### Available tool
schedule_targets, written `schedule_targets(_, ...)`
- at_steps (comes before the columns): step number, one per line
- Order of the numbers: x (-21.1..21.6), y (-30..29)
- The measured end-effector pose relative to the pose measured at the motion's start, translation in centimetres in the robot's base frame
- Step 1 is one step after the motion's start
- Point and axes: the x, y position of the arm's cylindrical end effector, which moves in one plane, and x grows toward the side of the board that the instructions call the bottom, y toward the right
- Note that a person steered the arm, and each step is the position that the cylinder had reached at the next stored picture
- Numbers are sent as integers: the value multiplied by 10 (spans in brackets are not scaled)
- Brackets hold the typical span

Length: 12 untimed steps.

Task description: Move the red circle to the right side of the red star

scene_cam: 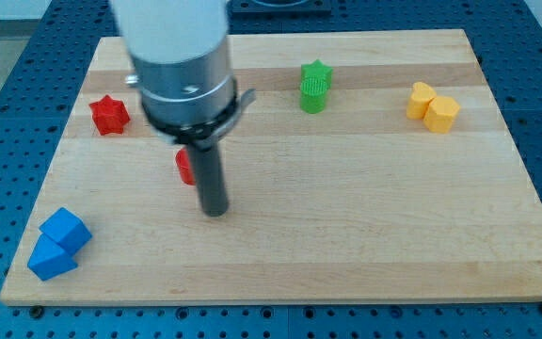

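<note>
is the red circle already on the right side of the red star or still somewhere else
On its right, but lower: the red circle sits toward the view's bottom-right of the red star, apart from it and half hidden behind my tip.

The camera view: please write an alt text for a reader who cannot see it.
A dark rod ends at my tip on a wooden board, just right of and below a partly hidden red circle. A red star lies upper left, a green star top centre, yellow blocks upper right, blue blocks bottom left.

No text, label, brand, number or sign is showing legibly anywhere: not on the blocks, the rod, or the tabletop [346, 235].
</note>
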Motion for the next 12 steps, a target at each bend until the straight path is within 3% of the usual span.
schedule_targets(2,-2,-10)
schedule_targets(4,-104,3)
schedule_targets(6,-93,8)
schedule_targets(8,-130,-4)
schedule_targets(12,-130,-29)
